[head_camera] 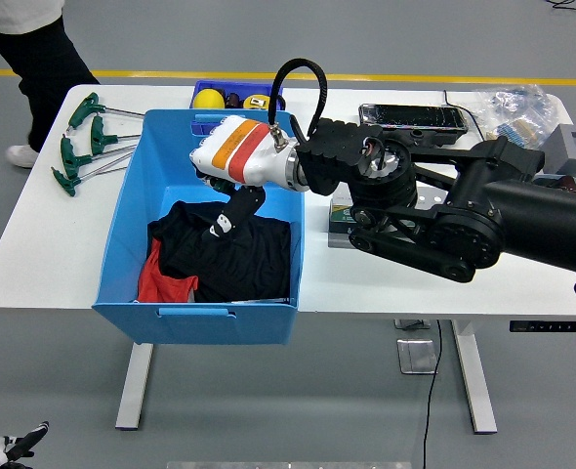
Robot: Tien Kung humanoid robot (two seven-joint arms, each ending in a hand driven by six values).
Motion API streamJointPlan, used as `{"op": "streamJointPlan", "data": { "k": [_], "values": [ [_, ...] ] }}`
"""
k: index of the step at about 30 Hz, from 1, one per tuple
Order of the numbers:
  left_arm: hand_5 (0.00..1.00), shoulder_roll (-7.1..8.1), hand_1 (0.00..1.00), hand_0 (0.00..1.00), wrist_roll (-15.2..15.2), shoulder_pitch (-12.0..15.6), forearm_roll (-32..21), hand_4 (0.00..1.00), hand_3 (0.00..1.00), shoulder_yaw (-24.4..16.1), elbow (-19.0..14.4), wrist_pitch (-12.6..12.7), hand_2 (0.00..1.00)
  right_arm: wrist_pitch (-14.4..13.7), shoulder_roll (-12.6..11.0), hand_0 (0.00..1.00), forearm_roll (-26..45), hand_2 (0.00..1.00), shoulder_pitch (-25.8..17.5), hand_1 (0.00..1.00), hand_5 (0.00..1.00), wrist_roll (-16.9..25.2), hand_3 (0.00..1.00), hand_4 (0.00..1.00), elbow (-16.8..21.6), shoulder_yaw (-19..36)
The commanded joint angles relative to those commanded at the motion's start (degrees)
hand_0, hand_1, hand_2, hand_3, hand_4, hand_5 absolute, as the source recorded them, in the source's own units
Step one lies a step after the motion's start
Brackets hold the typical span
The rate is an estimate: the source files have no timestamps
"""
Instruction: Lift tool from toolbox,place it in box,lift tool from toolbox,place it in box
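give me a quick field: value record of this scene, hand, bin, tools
right hand: lowered into the big blue plastic bin, fingers over the cloth; whether it holds a tool cannot be told
big blue plastic bin: holds black cloth and red cloth
green-handled T wrenches: on the white table, left of the bin
small blue toolbox: behind the bin
left hand: partly in view at the bottom-left corner

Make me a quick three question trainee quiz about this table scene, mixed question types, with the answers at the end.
1. True or false: the right hand is over the blue bin.
2. What lies in the bin's bottom? A) black and red cloth B) a yellow ball C) nothing
3. Fill in: the green-handled T-wrenches lie on the table to the bin's ____ in the picture.

Key: 1 true; 2 A; 3 left.
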Motion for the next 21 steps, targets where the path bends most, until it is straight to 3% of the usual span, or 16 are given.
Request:
{"op": "streamJointPlan", "data": {
  "k": [6, 7, 12, 13, 18, 19, 21],
  "values": [
    [0.682, -0.01, 0.48, 0.532, 0.0, -0.1, 0.2, 0.746, 0.683, -0.2, 0.0, 0.0, 0.652, 0.2, 0.1, 0.085, 0.4, 0.175, -0.4, 0.096, 0.733, 0.1, 0.228, 0.998, -1.3, -0.6],
    [0.682, 0.0, 0.479, 0.535, 0.0, -0.1, 0.1, 0.747, 0.683, -0.2, 0.0, 0.0, 0.652, 0.3, 0.0, 0.122, 0.4, 0.229, -0.4, 0.142, 0.736, 0.1, 0.31, 0.998, -1.4, -0.6],
    [0.682, 0.01, 0.479, 0.535, 0.0, -0.3, 0.1, 0.747, 0.683, -0.2, 0.0, 0.1, 0.652, 0.5, -0.2, 0.122, 0.6, 0.229, -0.5, 0.142, 0.736, 0.1, 0.31, 0.998, -2.0, -0.5],
    [0.682, 0.04, 0.48, 0.536, 0.0, -0.3, 0.0, 0.746, 0.684, -0.1, 0.0, 0.0, 0.652, 0.6, -0.2, 0.209, 0.7, 0.334, -0.6, 0.241, 0.736, 0.1, 0.419, 0.998, -2.1, -0.5],
    [0.682, 0.09, 0.48, 0.536, 0.0, -0.3, 0.0, 0.746, 0.684, -0.1, 0.0, 0.0, 0.652, 1.2, -0.2, 0.209, 1.0, 0.334, -0.8, 0.241, 0.736, -0.1, 0.419, 0.998, -2.4, -0.7],
    [0.682, 0.1, 0.479, 0.536, 0.0, -0.3, 0.0, 0.747, 0.684, 0.0, 0.0, 0.0, 0.652, 1.2, -0.2, 0.28, 0.9, 0.496, -0.8, 0.377, 0.738, -0.1, 0.489, 0.998, -2.4, -0.7],
    [0.682, 0.11, 0.479, 0.536, 0.0, -0.3, 0.0, 0.747, 0.684, -0.1, 0.0, 0.0, 0.652, 1.2, -0.2, 0.28, 1.0, 0.496, -0.8, 0.377, 0.738, -0.2, 0.489, 0.998, -2.4, -0.6]
  ]
}}
